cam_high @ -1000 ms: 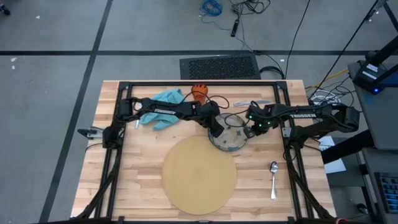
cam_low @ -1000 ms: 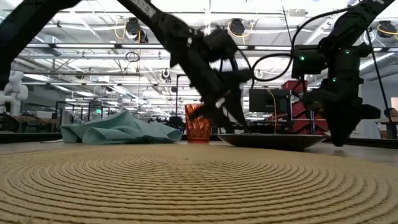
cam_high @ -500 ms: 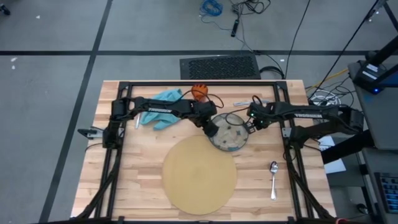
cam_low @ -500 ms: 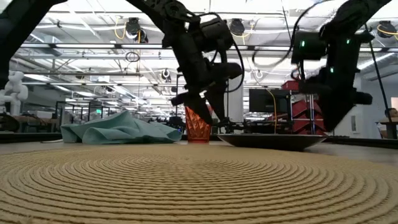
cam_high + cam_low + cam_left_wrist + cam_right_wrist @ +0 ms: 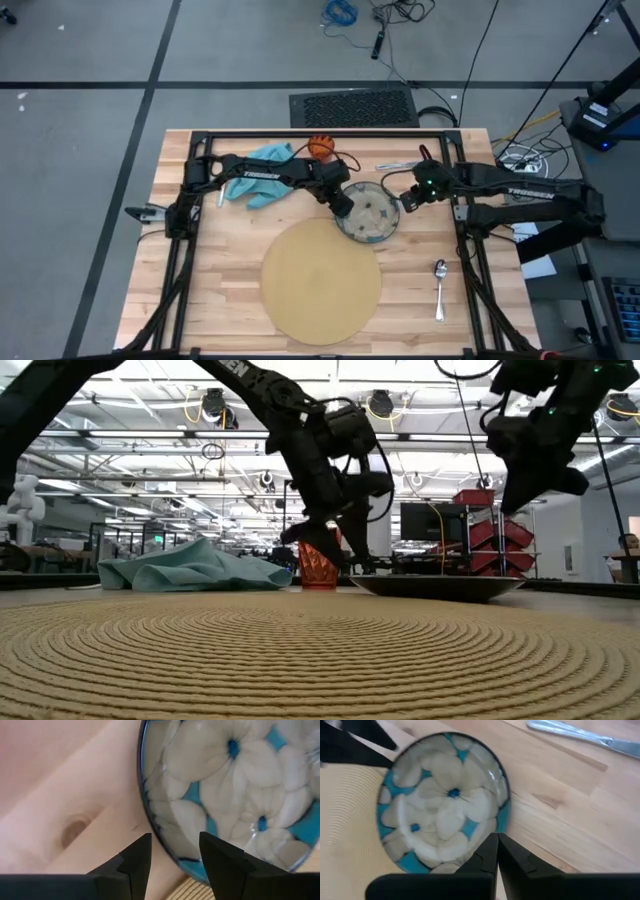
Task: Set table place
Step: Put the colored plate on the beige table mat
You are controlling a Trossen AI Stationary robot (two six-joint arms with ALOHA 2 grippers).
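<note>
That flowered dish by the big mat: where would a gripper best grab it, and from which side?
Probably by the thin raised rim, one finger inside and one outside. The dish is shallow, too wide to span, and overlaps the mat on its near side. The left gripper is open at the rim on the bare table side, a sensible approach. The right gripper is shut, above the opposite side.

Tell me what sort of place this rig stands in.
Probably a robotics lab or workshop hall: exposed ceiling pipes and lamps, a red parts rack behind the light wooden table, and loose cables on grey floor.

Left gripper [image 5: 343, 204] parted, right gripper [image 5: 408, 199] closed
</note>
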